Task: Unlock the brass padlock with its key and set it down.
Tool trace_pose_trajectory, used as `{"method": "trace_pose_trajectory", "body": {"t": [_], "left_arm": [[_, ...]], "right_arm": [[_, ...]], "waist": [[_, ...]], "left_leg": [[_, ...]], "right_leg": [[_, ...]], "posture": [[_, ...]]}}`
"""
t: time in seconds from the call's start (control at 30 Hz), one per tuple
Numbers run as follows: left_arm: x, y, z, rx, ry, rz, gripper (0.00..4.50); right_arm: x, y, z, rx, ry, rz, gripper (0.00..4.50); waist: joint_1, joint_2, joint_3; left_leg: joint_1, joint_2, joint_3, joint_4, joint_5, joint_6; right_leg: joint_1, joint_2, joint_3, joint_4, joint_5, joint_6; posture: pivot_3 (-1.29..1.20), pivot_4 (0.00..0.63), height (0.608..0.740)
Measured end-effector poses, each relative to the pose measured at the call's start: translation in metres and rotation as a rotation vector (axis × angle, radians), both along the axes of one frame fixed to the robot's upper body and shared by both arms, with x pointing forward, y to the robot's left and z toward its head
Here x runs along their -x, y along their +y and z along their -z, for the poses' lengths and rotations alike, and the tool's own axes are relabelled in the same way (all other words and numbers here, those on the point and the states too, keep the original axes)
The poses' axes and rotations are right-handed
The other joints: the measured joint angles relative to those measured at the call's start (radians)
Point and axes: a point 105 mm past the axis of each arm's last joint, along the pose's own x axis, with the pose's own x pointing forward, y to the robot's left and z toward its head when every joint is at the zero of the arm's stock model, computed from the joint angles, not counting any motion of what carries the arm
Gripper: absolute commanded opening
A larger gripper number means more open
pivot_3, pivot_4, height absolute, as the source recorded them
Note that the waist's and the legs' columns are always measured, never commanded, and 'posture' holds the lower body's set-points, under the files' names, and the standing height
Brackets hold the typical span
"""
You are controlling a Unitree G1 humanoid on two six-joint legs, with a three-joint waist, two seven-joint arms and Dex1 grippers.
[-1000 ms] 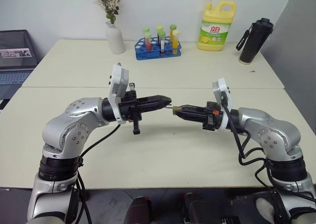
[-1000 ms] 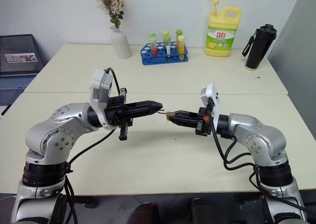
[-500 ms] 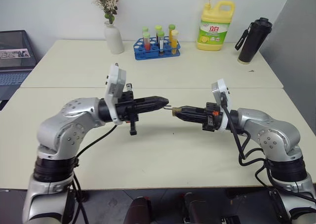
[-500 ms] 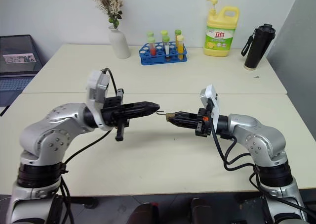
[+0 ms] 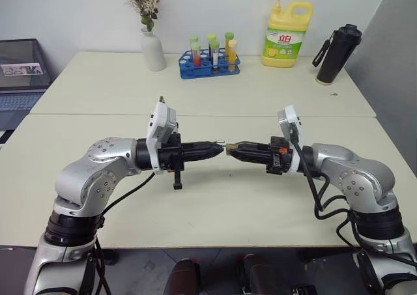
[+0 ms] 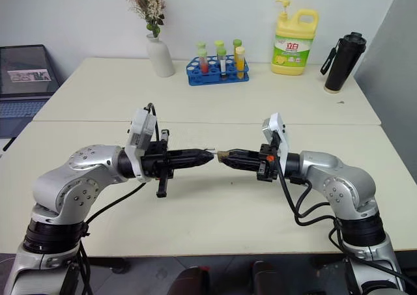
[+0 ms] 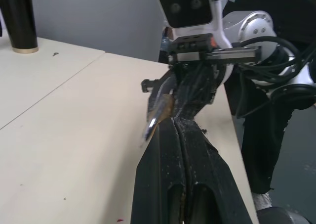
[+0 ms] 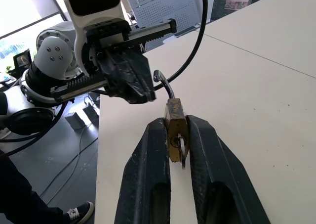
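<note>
My right gripper (image 8: pixel 177 121) is shut on the brass padlock (image 8: pixel 176 127), clamping its yellow body between both fingers. The thin silvery shackle (image 8: pixel 164 81) sticks out past the fingertips, hook-shaped, toward my left gripper (image 8: pixel 133 88). A thin silvery sliver (image 8: pixel 182 154) shows at the padlock's keyhole end; it looks like the key, though I cannot be sure. Both arms are held level above the table, tip to tip (image 5: pixel 225 149). My left gripper (image 7: pixel 174 122) is shut, its tips right beside the shackle (image 7: pixel 150 125). Whether they touch I cannot tell.
Along the back of the cream table (image 5: pixel 215 204) stand a white vase with dried flowers (image 5: pixel 153 51), a blue rack of test tubes (image 5: pixel 210 66), a yellow detergent bottle (image 5: pixel 285 34) and a black flask (image 5: pixel 334 54). A laptop (image 5: pixel 19 80) sits at far left.
My left gripper has come down from slightly above the padlock to level with it, tips now at the shackle. The right gripper and padlock have kept still.
</note>
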Motion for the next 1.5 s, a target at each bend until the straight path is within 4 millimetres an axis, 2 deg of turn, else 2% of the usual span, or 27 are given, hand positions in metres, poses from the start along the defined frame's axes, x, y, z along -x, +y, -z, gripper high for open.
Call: {"method": "trace_pose_trajectory", "body": {"t": [0.47,0.6,0.67,0.77,0.93,1.03,1.13,1.43,1.5], "left_arm": [[-0.002,-0.001,-0.004,0.004,-0.035,-0.005,0.00],[0.006,0.013,-0.002,-0.092,-0.127,-0.062,0.00],[0.010,0.024,0.004,-0.153,-0.163,-0.099,0.00],[0.018,0.038,0.024,-0.242,-0.161,-0.133,0.00],[0.037,0.038,0.045,-0.251,-0.109,-0.131,0.00],[0.053,0.039,0.050,-0.245,-0.081,-0.123,0.55],[0.067,0.041,0.051,-0.265,-0.079,-0.114,1.45],[0.075,0.052,0.062,-0.407,-0.256,-0.117,4.36],[0.078,0.051,0.068,-0.426,-0.258,-0.098,4.40]], "right_arm": [[0.002,0.001,-0.001,0.007,-0.003,-0.003,0.19],[-0.001,-0.004,0.005,0.035,0.013,0.032,0.19],[-0.001,-0.007,0.009,0.044,0.025,0.041,0.19],[0.000,-0.008,0.016,0.045,0.049,0.053,0.19],[-0.003,0.004,0.024,0.028,0.077,0.069,0.19],[-0.005,0.009,0.040,0.057,0.159,0.089,0.19],[-0.004,0.007,0.056,0.102,0.252,0.114,0.19],[-0.005,0.015,0.086,0.160,0.436,0.167,0.19],[-0.007,0.016,0.092,0.168,0.458,0.180,0.19]], "waist": [[0.000,0.000,0.000],[-0.003,0.000,0.000],[-0.004,0.000,0.000],[-0.002,0.000,0.000],[-0.002,0.000,0.000],[-0.003,0.000,0.000],[-0.001,0.000,0.000],[-0.002,0.001,0.000],[-0.002,0.001,0.000]], "left_leg": [[0.000,0.000,0.000,0.000,0.000,0.000],[0.000,0.000,0.001,-0.001,0.000,0.000],[0.000,0.001,0.001,-0.001,0.000,0.000],[0.000,0.001,0.001,-0.001,0.000,0.000],[0.000,0.001,0.001,-0.001,0.000,0.000],[0.000,0.001,0.001,-0.001,0.000,0.000],[0.000,0.001,0.001,-0.001,0.000,0.000],[0.001,0.001,0.002,-0.001,0.000,0.000],[0.001,0.001,0.002,-0.002,0.000,0.000]], "right_leg": [[0.000,0.000,0.000,0.000,0.000,0.000],[0.000,-0.001,0.001,0.000,0.000,0.000],[-0.001,-0.002,0.001,0.000,0.000,0.000],[-0.001,-0.002,0.001,0.000,0.000,-0.001],[-0.001,-0.003,0.001,0.000,-0.001,0.000],[-0.001,-0.003,0.001,0.000,-0.001,-0.001],[-0.001,-0.004,0.001,0.000,-0.001,-0.001],[-0.001,-0.004,0.001,0.000,-0.002,-0.002],[-0.001,-0.004,0.001,0.000,-0.002,-0.002]], "posture": [[0.00,0.150,0.740],[0.00,0.150,0.740],[0.00,0.150,0.740],[0.00,0.150,0.740],[0.00,0.150,0.740],[0.00,0.150,0.740],[0.00,0.150,0.740],[0.00,0.150,0.740],[0.00,0.150,0.740]]}}
